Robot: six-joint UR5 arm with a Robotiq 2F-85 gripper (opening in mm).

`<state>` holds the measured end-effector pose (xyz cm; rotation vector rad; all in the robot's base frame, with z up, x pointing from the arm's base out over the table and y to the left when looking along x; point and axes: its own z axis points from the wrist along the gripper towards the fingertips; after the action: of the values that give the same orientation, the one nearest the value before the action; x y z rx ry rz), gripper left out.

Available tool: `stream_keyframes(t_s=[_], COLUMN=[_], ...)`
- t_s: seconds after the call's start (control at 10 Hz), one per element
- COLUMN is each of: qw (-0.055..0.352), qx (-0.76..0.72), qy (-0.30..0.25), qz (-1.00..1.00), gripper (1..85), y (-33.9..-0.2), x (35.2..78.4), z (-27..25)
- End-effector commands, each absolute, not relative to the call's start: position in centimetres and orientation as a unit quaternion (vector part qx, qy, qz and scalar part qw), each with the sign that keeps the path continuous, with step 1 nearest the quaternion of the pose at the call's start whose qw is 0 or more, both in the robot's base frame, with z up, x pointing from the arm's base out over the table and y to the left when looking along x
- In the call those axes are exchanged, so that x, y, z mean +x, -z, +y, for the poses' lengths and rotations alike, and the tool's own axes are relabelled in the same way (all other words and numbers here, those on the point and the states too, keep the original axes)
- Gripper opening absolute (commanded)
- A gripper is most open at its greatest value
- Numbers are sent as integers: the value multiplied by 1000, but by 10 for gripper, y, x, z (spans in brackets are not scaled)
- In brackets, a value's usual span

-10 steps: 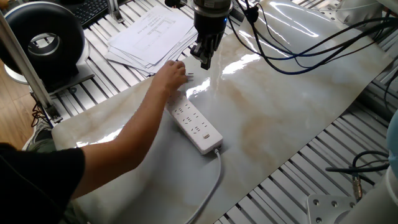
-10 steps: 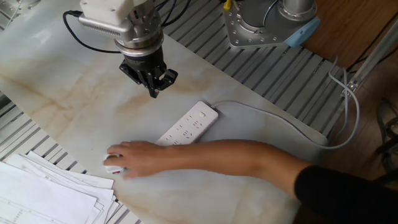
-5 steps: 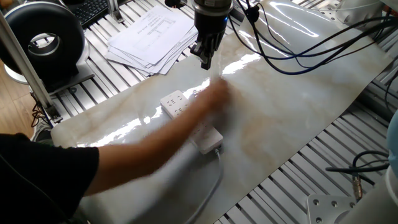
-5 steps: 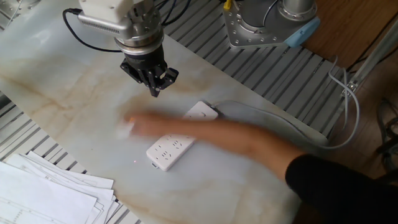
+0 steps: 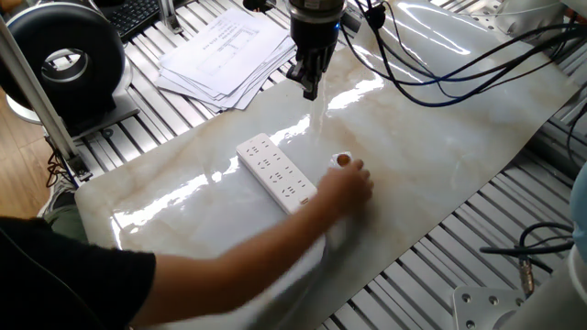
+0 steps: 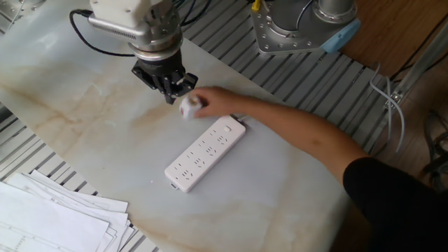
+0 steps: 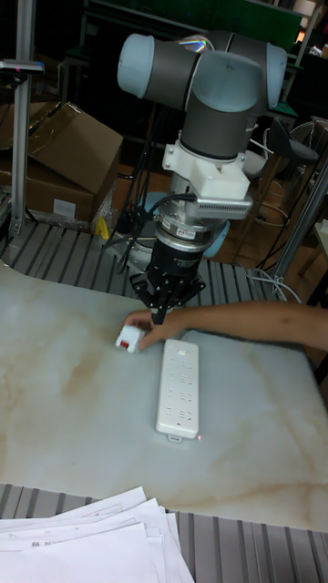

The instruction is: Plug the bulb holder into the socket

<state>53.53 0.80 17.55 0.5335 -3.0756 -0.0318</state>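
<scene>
The socket (image 5: pixel 275 172) is a long white power strip lying flat on the marble tabletop, also seen in the other fixed view (image 6: pixel 206 152) and the tall view (image 7: pixel 178 385). A person's hand (image 5: pixel 346 188) holds the bulb holder (image 5: pixel 342 160), small and white with an orange-red patch, on the table beside the strip. The bulb holder (image 6: pixel 190 106) lies just under my gripper (image 6: pixel 170 95) and shows again in the tall view (image 7: pixel 128 340). My gripper (image 5: pixel 310 90) hangs above the table with its fingers together and nothing between them, seen also in the tall view (image 7: pixel 162 314).
The person's arm (image 6: pixel 301 136) reaches across the table over the strip's cable end. A stack of papers (image 5: pixel 225 50) lies at one table end. Black cables (image 5: pixel 431 87) trail from my arm. A round black device (image 5: pixel 64 60) and the arm's base (image 6: pixel 301 24) stand off the tabletop.
The person's hand carried the bulb holder from near the papers across the strip to the spot below my gripper. The strip stayed where it was. My gripper stayed nearly still.
</scene>
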Motion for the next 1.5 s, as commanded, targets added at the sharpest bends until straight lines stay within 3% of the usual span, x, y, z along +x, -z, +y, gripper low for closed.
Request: stream_keyframes(t_s=[0.0,0.2,0.4,0.6,1.0,1.2,1.4], qw=[28,27,25,6,10,21,18], qx=[216,227,232,241,209,224,210], qy=[20,34,42,34,33,60,86], qz=[-976,-973,-971,-970,-977,-972,-974], gripper=[233,283,340,343,383,537,583], y=[-166,-152,-151,-150,-150,-152,-157], x=[555,563,540,551,549,540,526], z=[14,19,12,10,9,21,30])
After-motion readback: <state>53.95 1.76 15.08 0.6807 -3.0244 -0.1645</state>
